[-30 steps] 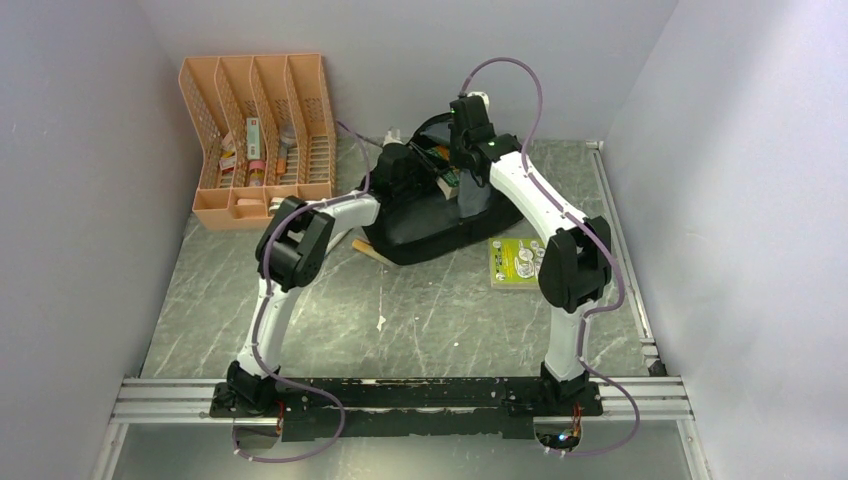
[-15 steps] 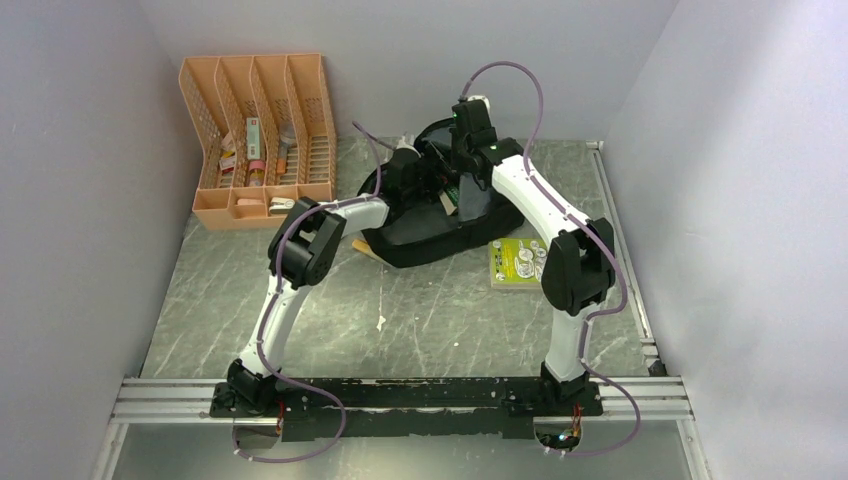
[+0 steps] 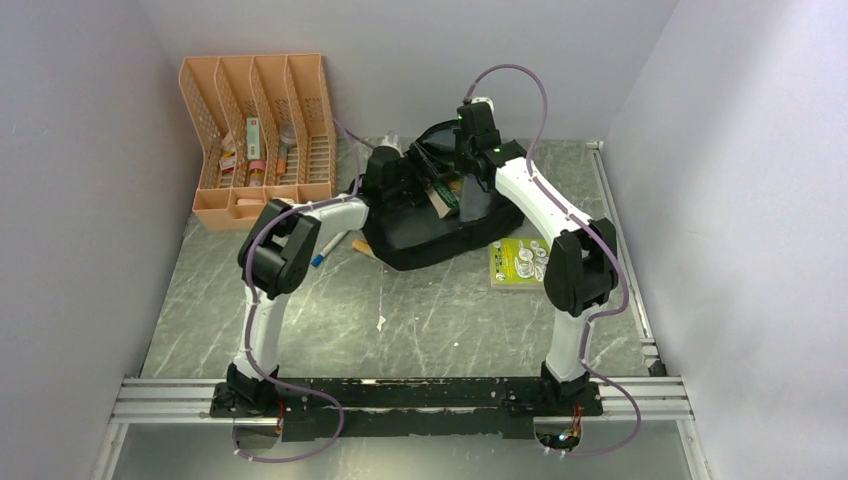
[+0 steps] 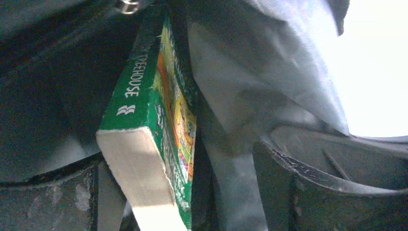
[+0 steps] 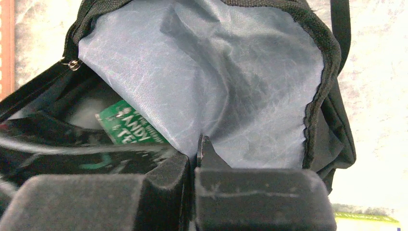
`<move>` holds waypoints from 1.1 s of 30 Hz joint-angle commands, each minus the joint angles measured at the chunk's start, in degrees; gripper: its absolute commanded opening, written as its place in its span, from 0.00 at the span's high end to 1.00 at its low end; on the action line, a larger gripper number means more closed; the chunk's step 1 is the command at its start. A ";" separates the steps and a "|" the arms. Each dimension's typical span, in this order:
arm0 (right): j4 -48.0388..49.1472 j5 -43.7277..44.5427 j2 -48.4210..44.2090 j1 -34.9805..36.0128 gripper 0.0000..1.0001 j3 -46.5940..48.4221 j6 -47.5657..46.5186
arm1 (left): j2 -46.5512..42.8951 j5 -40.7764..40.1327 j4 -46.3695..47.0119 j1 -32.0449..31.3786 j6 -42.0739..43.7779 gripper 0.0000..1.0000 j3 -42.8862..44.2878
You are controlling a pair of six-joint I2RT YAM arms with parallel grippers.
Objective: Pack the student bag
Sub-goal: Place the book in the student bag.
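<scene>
Left arm (image 3: 272,258): elbow swung left since a second ago; left gripper (image 4: 185,159) spread around the green book (image 4: 144,144).
Student bag (image 3: 430,240): mid-table, far side; book leans half-inside.
Right gripper (image 5: 196,156): pinched on the bag's lining.
Bag mouth (image 5: 315,72): keep it lifted; push book deeper.

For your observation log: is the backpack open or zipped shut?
Open. The backpack has its flap raised, grey lining showing, and a green book pokes into the gap.
</scene>
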 commanded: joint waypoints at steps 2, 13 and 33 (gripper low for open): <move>3.57 1.27 -2.97 -2.58 1.00 0.66 -0.83 | -7.29 2.84 0.93 2.16 1.87 0.12 -4.35; 4.01 -0.31 -2.89 -4.71 1.00 0.20 -2.03 | -6.94 6.32 -3.04 2.56 3.37 0.32 -4.63; 4.55 -4.29 -4.91 -3.57 1.00 -2.94 0.33 | 10.69 2.28 -4.16 -2.32 -0.22 0.95 20.56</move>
